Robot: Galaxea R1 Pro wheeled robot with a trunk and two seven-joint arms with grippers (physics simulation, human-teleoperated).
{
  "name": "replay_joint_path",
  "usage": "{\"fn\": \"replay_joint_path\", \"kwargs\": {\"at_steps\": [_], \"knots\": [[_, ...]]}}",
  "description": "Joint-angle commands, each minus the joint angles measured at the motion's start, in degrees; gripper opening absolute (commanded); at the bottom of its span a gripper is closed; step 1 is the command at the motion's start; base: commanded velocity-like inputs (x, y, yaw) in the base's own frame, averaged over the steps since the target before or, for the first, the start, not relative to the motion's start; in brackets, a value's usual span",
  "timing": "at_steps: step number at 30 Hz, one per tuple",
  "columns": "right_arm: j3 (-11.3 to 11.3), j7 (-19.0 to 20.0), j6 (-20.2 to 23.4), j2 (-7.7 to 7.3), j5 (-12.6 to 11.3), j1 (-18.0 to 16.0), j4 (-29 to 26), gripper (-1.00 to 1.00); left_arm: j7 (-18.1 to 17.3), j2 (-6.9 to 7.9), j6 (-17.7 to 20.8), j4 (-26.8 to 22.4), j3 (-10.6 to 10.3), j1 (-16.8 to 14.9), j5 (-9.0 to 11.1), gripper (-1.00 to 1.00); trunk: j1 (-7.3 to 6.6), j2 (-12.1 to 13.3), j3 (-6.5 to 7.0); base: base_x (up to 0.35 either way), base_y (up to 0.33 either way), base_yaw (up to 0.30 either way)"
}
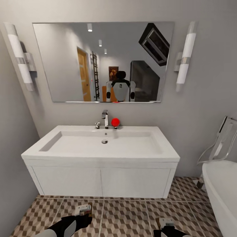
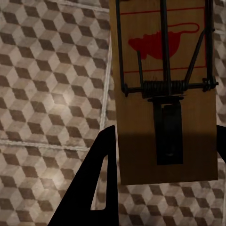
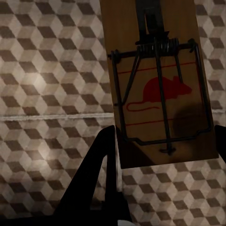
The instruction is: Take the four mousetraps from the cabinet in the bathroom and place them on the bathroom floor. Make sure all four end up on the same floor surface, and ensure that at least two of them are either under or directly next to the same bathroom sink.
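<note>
1. The bathroom floor (image 1: 125, 217) is laid with large square tiles printed in brown, beige and white cubes, with thin pale grout lines.
2. A white bathroom sink (image 1: 102, 144) sits on a boxy white drawer unit against the grey wall, with a chrome tap (image 1: 105, 118) and a red ball (image 1: 115, 122) at its back edge.
3. A wide mirror (image 1: 102, 62) hangs above, flanked by two tube lamps (image 1: 20, 56); a white bathtub (image 1: 223, 194) stands at the head view's right.
4. The left gripper (image 2: 165, 155) holds a mousetrap (image 2: 165, 94) between its two dark fingers (image 2: 94, 188), jaws closed on the trap's edges, above the tiles.
5. That trap is a tan wooden board with a black wire bar, a coil spring and a red mouse print.
6. The right gripper (image 3: 165, 155) likewise clamps a second mousetrap (image 3: 157, 89) between its fingers (image 3: 101, 179), over the floor.
7. This one shows the same tan wood, black wire frame and red mouse.
8. In the head view both grippers are low in front of the sink unit, each trap over the floor.
</note>
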Motion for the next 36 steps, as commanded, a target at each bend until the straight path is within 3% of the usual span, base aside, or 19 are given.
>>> {"fn": "replay_joint_path", "kwargs": {"at_steps": [1, 21, 36], "knots": [[0.36, -0.04, 0.04, 0.02, -0.61, -0.08, 0.09, -1.00, 0.10, 0.04, 0.26, -0.02, -0.49, -0.03, 0.54, -1.00, 0.00, -0.03, -0.06, 0.026, 0.000, 0.000], [0.45, -0.04, 0.02, 0.11, -0.55, -0.07, 0.09, -1.00, -0.18, 0.20, 0.41, 2.55, -0.57, -0.01, 0.93, -1.00, 0.00, -0.03, -0.06, 0.003, 0.000, 0.000], [0.45, -0.03, 0.02, 0.04, -0.53, -0.07, 0.09, -1.00, -0.20, -0.39, 0.38, 2.98, -0.58, -0.02, 0.90, -1.00, 3.30, -6.05, -2.75, 0.000, 0.000, 0.000]]}}
